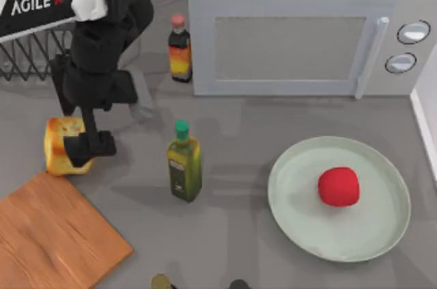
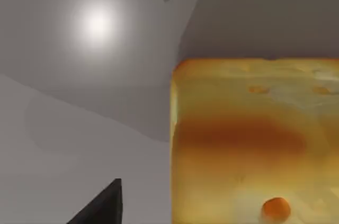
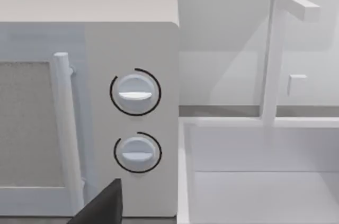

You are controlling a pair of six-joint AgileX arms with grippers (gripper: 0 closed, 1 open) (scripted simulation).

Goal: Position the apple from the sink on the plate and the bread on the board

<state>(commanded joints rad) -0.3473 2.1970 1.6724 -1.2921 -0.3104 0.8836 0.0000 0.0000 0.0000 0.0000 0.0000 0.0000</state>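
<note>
While the apple (image 1: 339, 186) lies on the plate (image 1: 382, 234) at the right side of the table, the left gripper (image 1: 87, 147) is down at the bread (image 1: 60, 144) on the left. From above, its dark fingers overlap the bread's right part, but I cannot tell whether they grip it or how wide they stand. In the left wrist view the bread (image 2: 254, 144) sits close up on the grey table (image 2: 79, 128), one dark fingertip (image 2: 103, 205) beside it and apart from it. The bread is just beyond the far corner of the board (image 1: 54, 234), which lies at the near left. An oil bottle (image 1: 184, 162) stands mid-table; a sauce bottle (image 1: 179, 48) stands by the microwave (image 1: 293, 43) at the far side. The right wrist view looks at the microwave's knobs (image 3: 135, 92) and the sink (image 3: 265, 181).
</note>
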